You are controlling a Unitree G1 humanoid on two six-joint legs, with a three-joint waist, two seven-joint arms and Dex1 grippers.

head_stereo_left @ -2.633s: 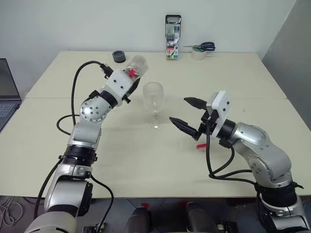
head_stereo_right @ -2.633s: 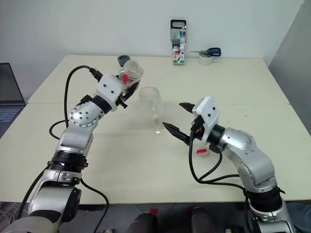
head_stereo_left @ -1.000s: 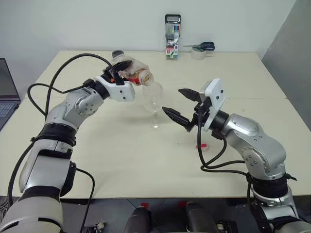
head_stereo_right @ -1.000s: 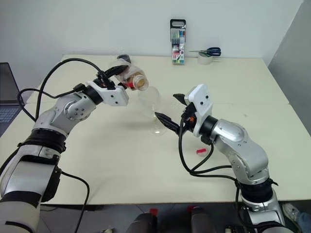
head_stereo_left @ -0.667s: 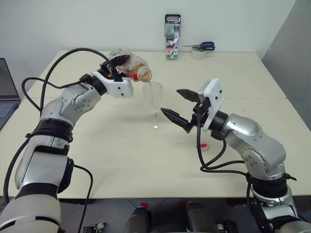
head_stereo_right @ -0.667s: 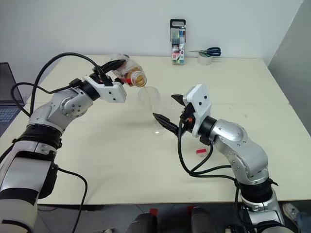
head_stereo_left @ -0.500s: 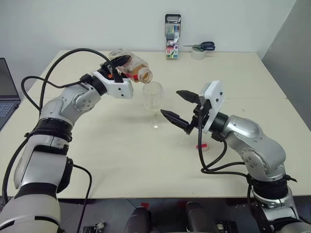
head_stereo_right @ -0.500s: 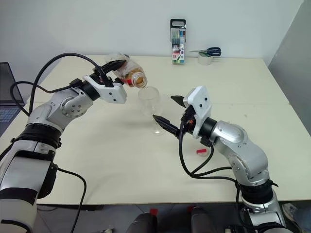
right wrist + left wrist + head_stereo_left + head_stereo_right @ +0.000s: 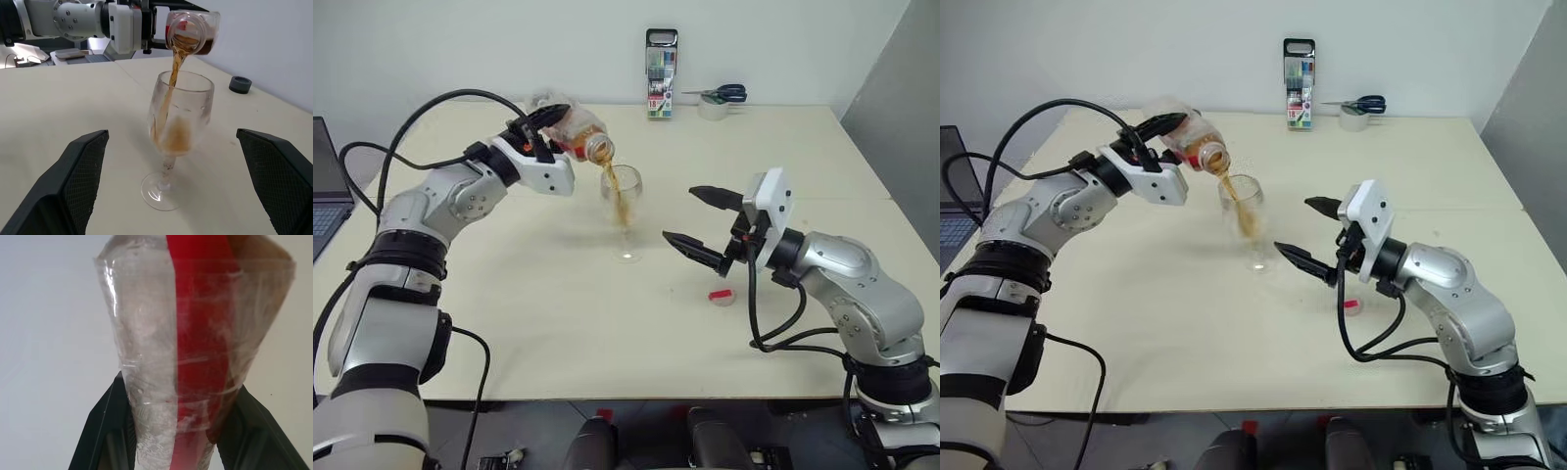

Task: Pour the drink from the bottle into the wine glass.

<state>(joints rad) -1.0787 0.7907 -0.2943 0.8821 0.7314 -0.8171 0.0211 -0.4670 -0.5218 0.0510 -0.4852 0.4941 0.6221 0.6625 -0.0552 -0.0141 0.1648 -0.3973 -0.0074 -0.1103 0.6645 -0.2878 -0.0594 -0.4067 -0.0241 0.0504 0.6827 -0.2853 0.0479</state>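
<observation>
Clamped in the left tool (image 9: 551, 125), the bottle (image 9: 576, 136) is tipped over the wine glass (image 9: 623, 196) standing mid-surface (image 9: 558, 304), the drink (image 9: 172, 85) streaming in (right tool (image 9: 702, 227) spread empty nearby), so overtilting could splash past the rim.

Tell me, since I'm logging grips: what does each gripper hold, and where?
Left gripper clamps the bottle by its body, near the base. Right gripper holds nothing.

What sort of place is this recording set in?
Probably an office or lab workroom: a plain pale table against a bare wall, with a marker pack, scissors on a tape roll, and a laptop.
</observation>
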